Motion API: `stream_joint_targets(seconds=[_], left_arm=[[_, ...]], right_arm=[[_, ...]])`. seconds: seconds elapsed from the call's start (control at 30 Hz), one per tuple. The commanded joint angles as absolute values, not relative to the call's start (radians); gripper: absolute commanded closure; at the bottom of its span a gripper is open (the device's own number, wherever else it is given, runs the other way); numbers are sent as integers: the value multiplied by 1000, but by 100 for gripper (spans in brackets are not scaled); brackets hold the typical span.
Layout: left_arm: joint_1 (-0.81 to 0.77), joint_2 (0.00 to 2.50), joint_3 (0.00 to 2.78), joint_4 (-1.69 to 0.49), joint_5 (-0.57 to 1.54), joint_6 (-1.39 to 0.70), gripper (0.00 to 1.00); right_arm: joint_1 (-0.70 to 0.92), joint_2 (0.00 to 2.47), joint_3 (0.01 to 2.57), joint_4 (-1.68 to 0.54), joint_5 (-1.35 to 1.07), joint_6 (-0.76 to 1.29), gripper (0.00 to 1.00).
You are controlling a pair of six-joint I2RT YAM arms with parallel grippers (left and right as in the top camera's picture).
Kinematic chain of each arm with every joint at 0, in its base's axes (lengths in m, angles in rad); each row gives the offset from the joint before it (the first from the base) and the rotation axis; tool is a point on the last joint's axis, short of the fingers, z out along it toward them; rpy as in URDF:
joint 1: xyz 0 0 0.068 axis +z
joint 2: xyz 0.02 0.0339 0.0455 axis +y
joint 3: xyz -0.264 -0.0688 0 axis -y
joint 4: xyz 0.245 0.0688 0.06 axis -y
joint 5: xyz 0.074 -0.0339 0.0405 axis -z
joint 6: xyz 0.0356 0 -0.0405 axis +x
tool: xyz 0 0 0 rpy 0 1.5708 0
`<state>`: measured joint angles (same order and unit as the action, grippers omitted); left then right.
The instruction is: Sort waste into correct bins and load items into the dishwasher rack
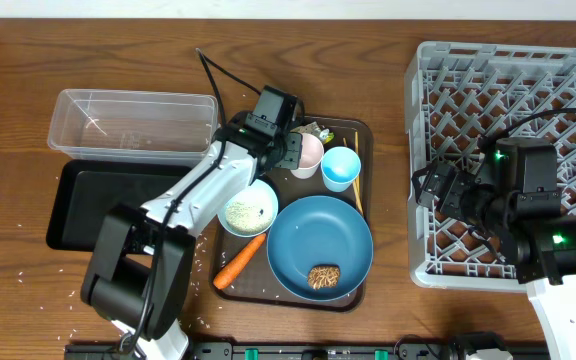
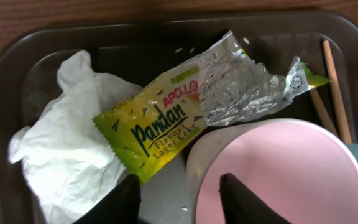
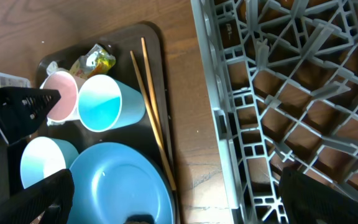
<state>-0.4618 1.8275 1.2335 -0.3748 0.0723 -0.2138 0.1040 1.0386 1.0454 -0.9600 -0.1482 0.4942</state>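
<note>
wrapper: the wrapper (image 2: pixel 166 115) lies flat at the back of the tray (image 2: pixel 17 56), printed end just ahead of the left fingers (image 2: pixel 126 198), torn foil end toward the chopsticks (image 2: pixel 334 87).
left fingers: parted, holding nothing; one tip by the edge of the tissue (image 2: pixel 67 149), the other over the cup (image 2: pixel 278 174).
right fingers: the right fingers (image 3: pixel 42 196) are wide apart, empty, above the left edge of the rack (image 3: pixel 278 93).
edges: tissue touches the wrapper's left; cup crowds its front.
open room: bare strip between tray and rack.
surface: dark wood tabletop (image 1: pixel 28 60), rice grains (image 1: pixel 68 292) scattered.

Small pink cup (image 2: pixel 278 174), half beyond frame edge
</note>
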Motion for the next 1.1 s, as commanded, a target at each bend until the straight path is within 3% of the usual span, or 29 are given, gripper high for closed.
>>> stream_joint_targets(seconds=[0.0,0.2,0.3,0.33,0.37,0.9,1.0,1.07], left_arm=[[-462,1840,1248,-360,83,-243,66],[-461,1881,1248,-361,118,-277,72],[-461,1891,1248,-356,123,-294,81],[-461,1891,1248,-356,123,-294,91],[-461,1890,1248,-356,123,-294,94],[-413,1484,1248,-549,154,-286,94],[-369,1387,1248,-573,420,-206,94],[-333,1343,1248,-575,604,-167,94]], right_arm=[[101,1032,1064,-962,-138,508,1],[101,1032,1064,-967,-138,508,1],[101,1032,1064,-973,-138,508,1],[101,1032,1064,-974,-138,508,1],[101,1032,1064,-974,-138,508,1],[101,1032,1064,-915,-179,394,1],[101,1032,1064,-850,-342,306,19],[101,1032,1064,-798,-494,236,21]])
